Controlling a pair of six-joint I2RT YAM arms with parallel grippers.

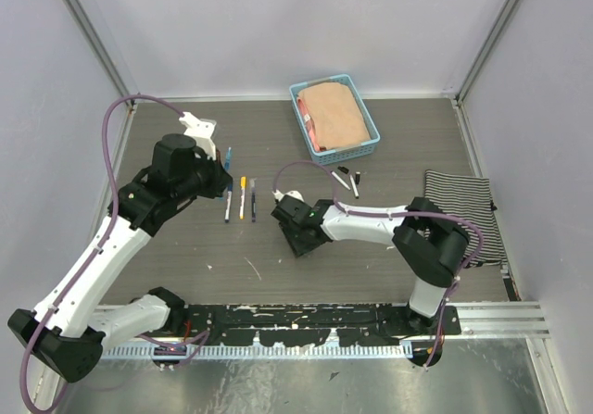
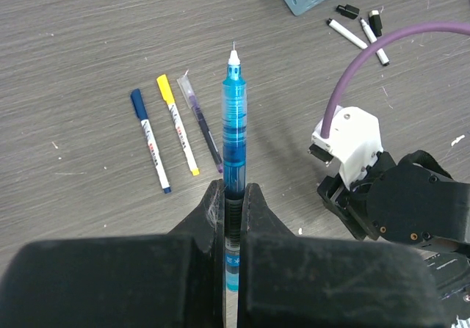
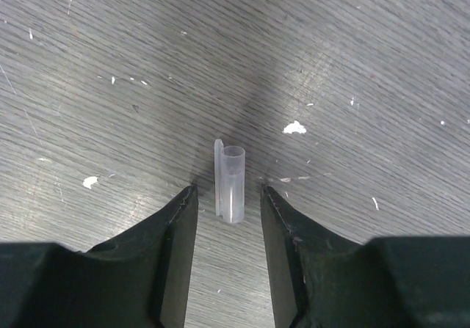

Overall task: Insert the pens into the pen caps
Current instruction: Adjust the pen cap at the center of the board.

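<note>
Right claw (image 3: 228, 190) stands parted around the clear cap (image 3: 232, 177), probably light and slick, best pinched mid-body; left claw (image 2: 233, 187) clamps the blue pen (image 2: 235, 115).

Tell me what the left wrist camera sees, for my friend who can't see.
Two black fingers pinch a clear blue pen, its bare tip pointing away over a grey table. Three more pens lie side by side to its left, and the other arm sits on the right.
</note>
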